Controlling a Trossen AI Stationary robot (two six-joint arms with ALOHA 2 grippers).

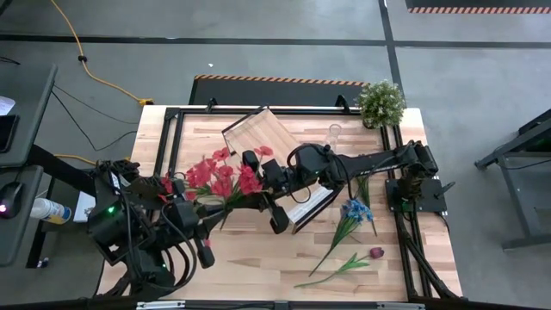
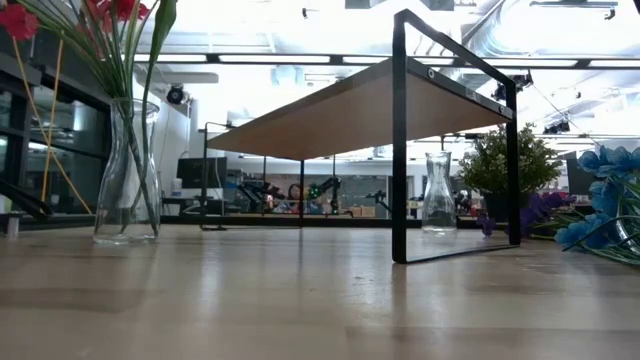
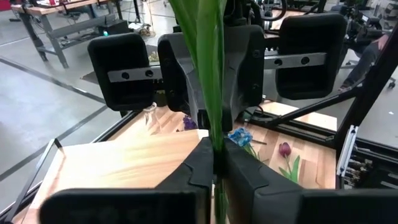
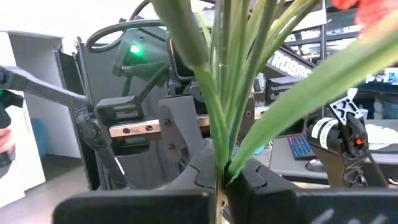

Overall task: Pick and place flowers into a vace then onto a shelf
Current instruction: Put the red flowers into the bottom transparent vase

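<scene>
Looks like a handover: both grippers are clamping the same red flowers (image 1: 219, 176) mid-table, left gripper (image 3: 217, 163) and right gripper (image 4: 221, 169) each pinching the stems. The next move is probably for one to let go so the other can drop them in a vase (image 2: 127, 172). The low view is showing red flowers already sitting in that vase beside the shelf (image 2: 340, 110). Overhead is hiding the vase.

a bushy pale-green potted plant (image 1: 380, 102) stands at the far right corner of the light-wood counter (image 1: 250, 258). a yellow cable (image 1: 86, 65) runs over the grey floor. a computer mouse (image 1: 9, 196) and a bottle (image 1: 49, 209) lie at the left.
</scene>
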